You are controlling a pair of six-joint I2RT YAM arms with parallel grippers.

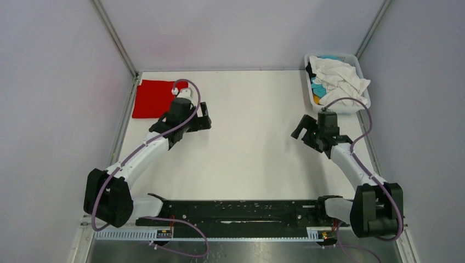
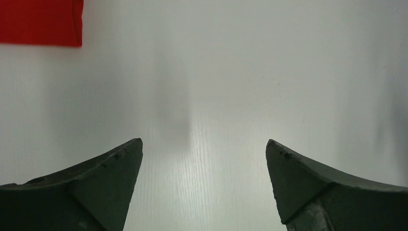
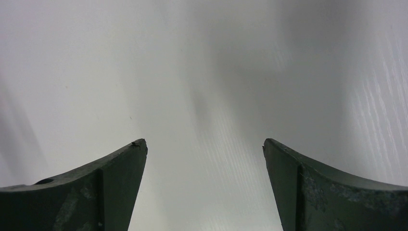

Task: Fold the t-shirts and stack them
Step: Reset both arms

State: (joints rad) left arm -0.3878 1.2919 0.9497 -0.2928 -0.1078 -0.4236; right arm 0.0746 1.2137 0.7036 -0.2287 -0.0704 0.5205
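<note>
Down at the near edge, both arms rise from the black mounting rail [image 1: 241, 211] and reach out over the white desk [image 1: 247, 148]. The left arm [image 1: 137, 156] angles up toward the far-left corner, and its left pincer [image 1: 204, 121] hangs over bare desk, spread wide. From its wrist view the left pincer [image 2: 204, 144] shows two dark fingers [image 2: 96, 183] well apart, with nothing between them but white surface. It is holding nothing and touching nothing. Over on the other side, the right arm [image 1: 351, 159] leans toward the far right, and the right pincer [image 1: 300, 130] points left across the desk. Its wrist view gives the same story: the right pincer [image 3: 204, 143] gapes open, fingers [image 3: 317, 187] far apart, empty, with only plain desk below. Further back on the left, just beyond the left pincer, the red t-shirt [image 1: 153, 98] lies flat as a neat folded rectangle near the far-left corner; one corner of it [image 2: 41, 21] peeks into the top left of the left wrist view. At the far-right corner sits the white basket [image 1: 308, 94], heaped with crumpled shirts: a white t-shirt [image 1: 342, 76] on top spills over the rim, with turquoise cloth [image 1: 317, 87] and a bit of black cloth [image 1: 310, 70] showing beneath.
</note>
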